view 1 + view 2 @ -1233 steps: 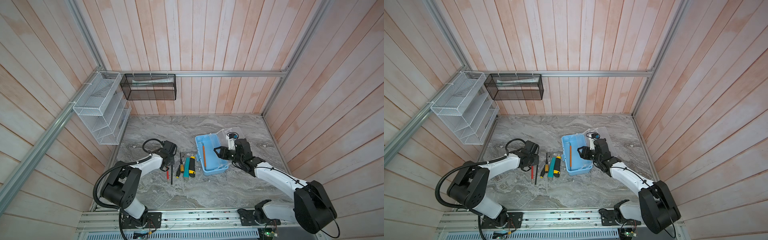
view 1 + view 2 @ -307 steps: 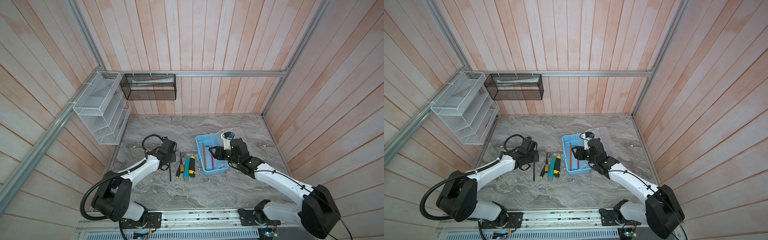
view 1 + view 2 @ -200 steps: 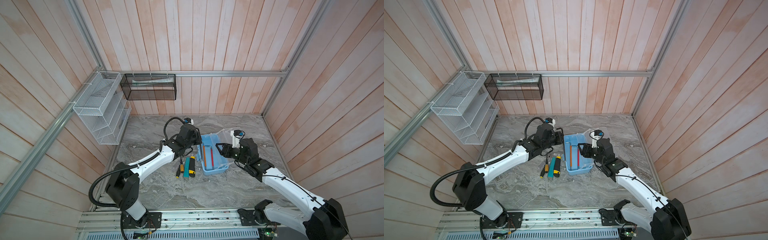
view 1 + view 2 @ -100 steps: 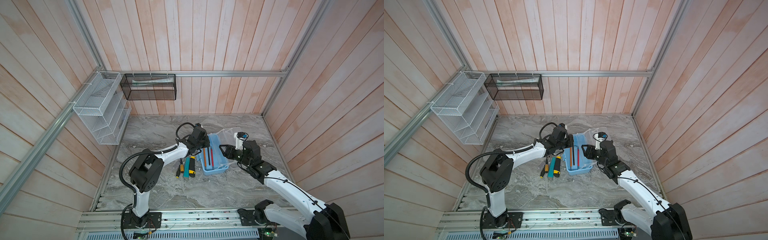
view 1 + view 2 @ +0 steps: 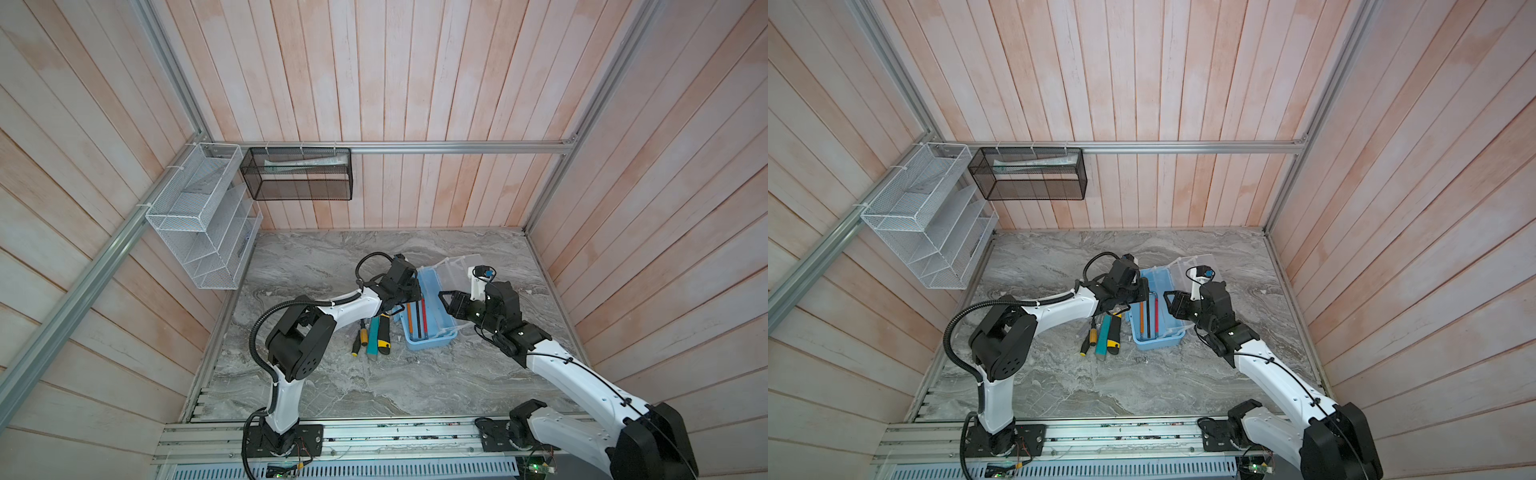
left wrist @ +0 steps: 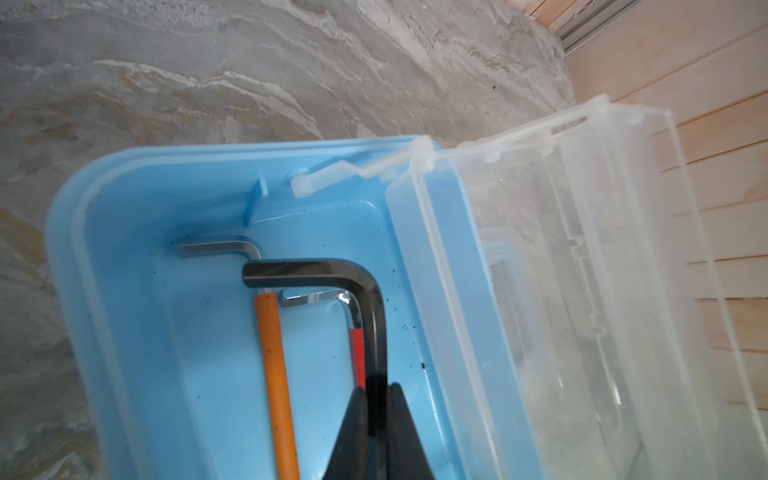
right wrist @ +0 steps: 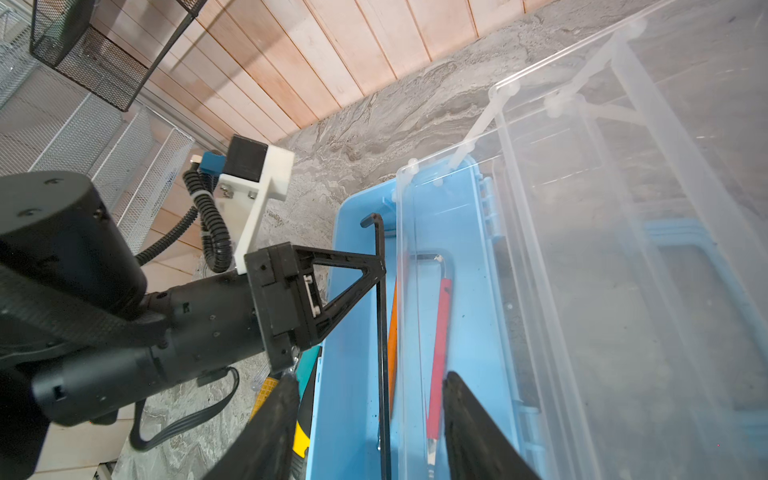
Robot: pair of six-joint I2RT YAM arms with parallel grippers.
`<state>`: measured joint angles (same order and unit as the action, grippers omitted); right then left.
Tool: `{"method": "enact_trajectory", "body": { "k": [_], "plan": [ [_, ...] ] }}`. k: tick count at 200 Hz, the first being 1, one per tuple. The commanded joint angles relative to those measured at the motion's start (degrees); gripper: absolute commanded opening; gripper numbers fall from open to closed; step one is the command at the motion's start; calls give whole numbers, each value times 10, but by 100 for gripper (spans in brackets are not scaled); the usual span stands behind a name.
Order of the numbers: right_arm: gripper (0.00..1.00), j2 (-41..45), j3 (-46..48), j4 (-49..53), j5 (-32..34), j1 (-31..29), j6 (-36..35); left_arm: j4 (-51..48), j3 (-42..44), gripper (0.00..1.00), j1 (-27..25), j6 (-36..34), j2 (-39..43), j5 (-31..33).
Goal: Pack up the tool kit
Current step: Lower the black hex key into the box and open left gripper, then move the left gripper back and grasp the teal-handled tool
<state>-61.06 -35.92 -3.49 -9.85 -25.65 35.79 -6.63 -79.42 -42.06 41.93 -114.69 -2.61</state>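
The tool kit (image 5: 430, 341) (image 5: 1156, 343) is a light-blue case lying open on the marble, its clear lid (image 5: 455, 270) (image 7: 623, 232) tilted up on the right. My left gripper (image 6: 376, 388) (image 5: 411, 297) reaches over the case's left wall, shut on the long arm of a black hex key (image 6: 365, 282) (image 7: 380, 291) inside the case. Below the key lie an orange-handled key (image 6: 276, 374) and a red-handled key (image 6: 357, 353). My right gripper (image 7: 370, 378) (image 5: 444, 300) stands open over the case, with the lid's edge between its fingers.
Left of the case lie a yellow-handled screwdriver (image 5: 359, 338), a teal knife (image 5: 373, 336) and a yellow-and-black tool (image 5: 384, 332). A white wire rack (image 5: 199, 224) and a black mesh basket (image 5: 297, 174) hang on the walls at the back left.
My left gripper has carried the black hex key rightward from beside the case to over its inside. The right gripper has hardly moved.
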Motion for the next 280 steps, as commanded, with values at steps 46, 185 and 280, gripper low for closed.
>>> {"method": "enact_trajectory", "body": {
  "k": [46,185,280],
  "plan": [
    [55,-1,10,-10,-9,6,-3,15,-3,26,-1,-6,5,14],
    [55,36,-29,38,-30,-15,-6,-91,179,26,-6,-86,236,101],
    [57,5,-31,32,-16,-45,-3,-75,281,26,-7,-50,254,89]
  ]
}}
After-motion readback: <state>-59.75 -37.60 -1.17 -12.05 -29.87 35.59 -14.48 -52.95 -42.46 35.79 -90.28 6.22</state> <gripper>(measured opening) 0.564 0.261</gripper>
